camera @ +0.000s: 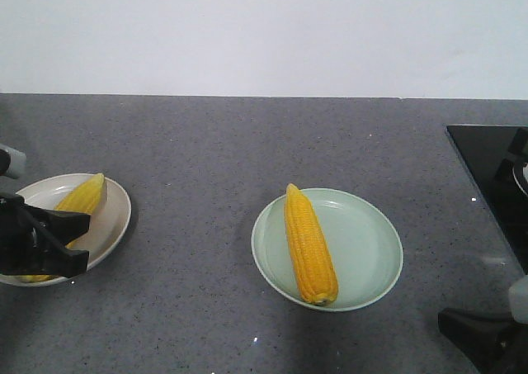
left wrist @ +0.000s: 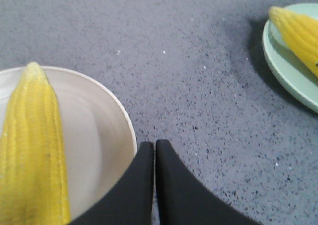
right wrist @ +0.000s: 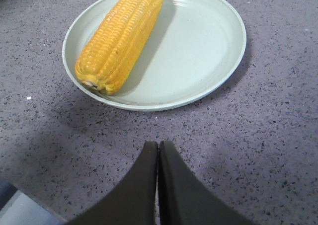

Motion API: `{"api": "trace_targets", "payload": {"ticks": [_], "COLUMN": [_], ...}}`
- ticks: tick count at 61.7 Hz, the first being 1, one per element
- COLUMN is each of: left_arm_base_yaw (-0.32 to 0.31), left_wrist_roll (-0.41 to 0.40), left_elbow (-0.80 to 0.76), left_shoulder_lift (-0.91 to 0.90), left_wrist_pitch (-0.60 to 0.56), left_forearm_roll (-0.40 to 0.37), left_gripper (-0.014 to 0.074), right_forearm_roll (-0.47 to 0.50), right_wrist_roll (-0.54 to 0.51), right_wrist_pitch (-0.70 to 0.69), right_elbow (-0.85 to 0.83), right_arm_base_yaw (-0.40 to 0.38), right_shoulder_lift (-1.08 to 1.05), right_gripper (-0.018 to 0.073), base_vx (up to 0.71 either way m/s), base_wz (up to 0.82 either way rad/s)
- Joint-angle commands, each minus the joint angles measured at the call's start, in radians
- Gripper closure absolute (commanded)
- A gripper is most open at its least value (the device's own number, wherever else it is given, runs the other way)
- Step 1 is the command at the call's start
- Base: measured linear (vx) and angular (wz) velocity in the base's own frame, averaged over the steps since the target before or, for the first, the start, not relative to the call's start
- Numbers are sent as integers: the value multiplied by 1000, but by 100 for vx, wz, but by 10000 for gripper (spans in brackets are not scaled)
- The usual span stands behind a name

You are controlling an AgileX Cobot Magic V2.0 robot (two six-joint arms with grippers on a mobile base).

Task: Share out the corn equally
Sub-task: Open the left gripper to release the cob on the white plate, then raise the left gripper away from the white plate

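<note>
One corn cob [camera: 310, 245] lies on the green plate [camera: 363, 250] and apparently one on the cream plate [left wrist: 94, 135], an even split, so both the left pincer [left wrist: 154, 150] and right pincer [right wrist: 158, 153] sit closed, empty, above the worktop [camera: 206, 143].

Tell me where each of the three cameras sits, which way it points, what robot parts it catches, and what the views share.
Exterior front-facing: high, looking down across the grey counter; shows the cream plate, green plate, left gripper and right gripper.
Left wrist: behind the shut left gripper, facing the corn on the cream plate.
Right wrist: behind the shut right gripper, facing the corn on the green plate.
Shared: the green plate with its corn appears in all three.
</note>
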Motion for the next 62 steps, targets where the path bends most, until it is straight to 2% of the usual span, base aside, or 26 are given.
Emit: {"api": "trace_targets", "payload": {"ticks": [1,4,11,18,22,25,41,62], "left_arm_base_yaw": [-2,-2,-3,-3,-3,-3,-3,-3], "left_wrist_roll": [-158,-267,-449,-590,-641,-659,-657,-658], "left_elbow": [-24,-24,-24,-24,-24,-24,-24,2], "left_shoulder_lift": [-18,-18,-26,-40,-50,-57,-68,-195], "left_wrist_pitch": [-48,-83,-154,-158,-168,-173,-227,-143], "left_forearm_roll": [48,87,194,325,380,412,476,570], "left_gripper": [603,603,603,603,603,603,603,603], "right_forearm_roll": [25,25,25,25,25,25,25,25], "right_wrist_roll": [-7,-7,-7,-7,-7,-7,-7,-7], "right_wrist_pitch": [-37,-37,-37,-36,-36,-36,-36,-36], "right_elbow": [-27,-27,-27,-27,-27,-27,-27,-27], "right_arm_base_yaw": [-3,-3,-3,-3,-3,-3,-3,-3], "right_shoulder_lift": [-1,-1,-1,-1,-1,-1,-1,-1], "right_gripper": [565,565,565,565,565,565,565,565], "base_vx": [0,0,0,0,0,0,0,0], "base_wz": [0,0,0,0,0,0,0,0]}}
